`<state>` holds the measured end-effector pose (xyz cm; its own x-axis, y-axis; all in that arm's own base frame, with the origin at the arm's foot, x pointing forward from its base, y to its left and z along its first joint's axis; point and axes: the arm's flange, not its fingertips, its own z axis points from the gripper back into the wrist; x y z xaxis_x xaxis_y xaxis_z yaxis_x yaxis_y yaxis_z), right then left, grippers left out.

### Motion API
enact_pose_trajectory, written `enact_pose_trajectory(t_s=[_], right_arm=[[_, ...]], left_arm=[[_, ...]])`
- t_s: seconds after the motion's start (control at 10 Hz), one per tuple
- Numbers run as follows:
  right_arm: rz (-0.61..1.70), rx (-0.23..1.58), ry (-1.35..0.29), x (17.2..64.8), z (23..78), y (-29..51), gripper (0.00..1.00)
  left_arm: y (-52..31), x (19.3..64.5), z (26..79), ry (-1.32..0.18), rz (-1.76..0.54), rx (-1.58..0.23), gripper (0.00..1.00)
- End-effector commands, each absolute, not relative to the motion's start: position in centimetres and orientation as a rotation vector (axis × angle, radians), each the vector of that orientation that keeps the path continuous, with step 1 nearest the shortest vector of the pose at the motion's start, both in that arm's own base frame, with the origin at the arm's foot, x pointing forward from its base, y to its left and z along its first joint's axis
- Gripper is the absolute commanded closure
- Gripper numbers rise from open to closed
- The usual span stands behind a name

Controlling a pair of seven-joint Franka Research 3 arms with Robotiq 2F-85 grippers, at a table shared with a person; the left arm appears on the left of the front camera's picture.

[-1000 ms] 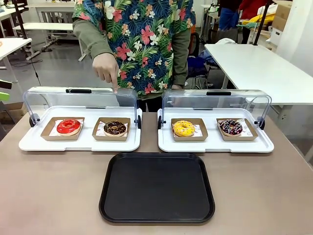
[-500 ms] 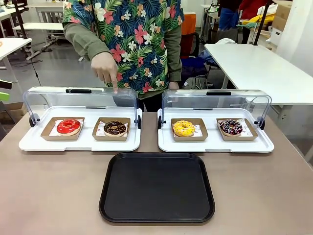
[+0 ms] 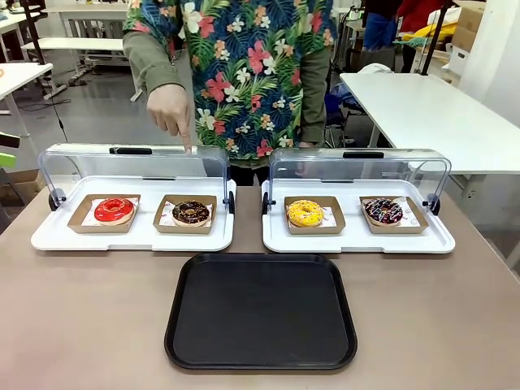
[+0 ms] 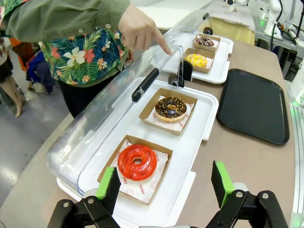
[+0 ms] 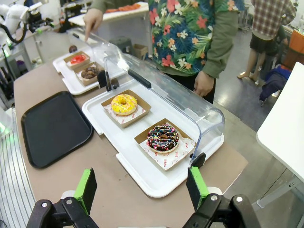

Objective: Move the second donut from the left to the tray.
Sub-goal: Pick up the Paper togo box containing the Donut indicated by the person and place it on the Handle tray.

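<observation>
Brown donut (image 4: 170, 108) shows light speckles beyond spread left jaws.

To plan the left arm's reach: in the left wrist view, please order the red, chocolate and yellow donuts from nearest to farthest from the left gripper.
1. red donut, directly before the left gripper.
2. chocolate donut, same white tray, farther end.
3. yellow donut, on the next white tray.

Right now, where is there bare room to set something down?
The tray is wholly bare. Bare table lies either side of it, in front of the left white tray and the right white tray. Both are crowded: two boxed donuts each.
</observation>
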<state>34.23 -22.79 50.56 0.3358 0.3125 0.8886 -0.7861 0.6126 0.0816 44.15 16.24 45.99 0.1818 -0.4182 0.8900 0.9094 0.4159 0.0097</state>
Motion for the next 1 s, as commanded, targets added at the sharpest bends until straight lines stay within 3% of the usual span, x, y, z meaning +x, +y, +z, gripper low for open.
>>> enact_pose_trajectory(t_s=[0.0,0.5,0.9], right_arm=[[0.783,0.563,-1.020,34.6,50.7,-22.9,0.00],[0.783,0.563,-1.020,34.6,50.7,-22.9,0.00],[0.783,0.563,-1.020,34.6,50.7,-22.9,0.00]], left_arm=[[13.6,44.4,47.7,-0.950,-1.130,-0.585,0.00],[-4.2,45.4,51.8,-0.603,-1.464,-0.341,0.00],[-13.6,44.1,48.0,-0.368,-1.546,-0.140,0.00]])
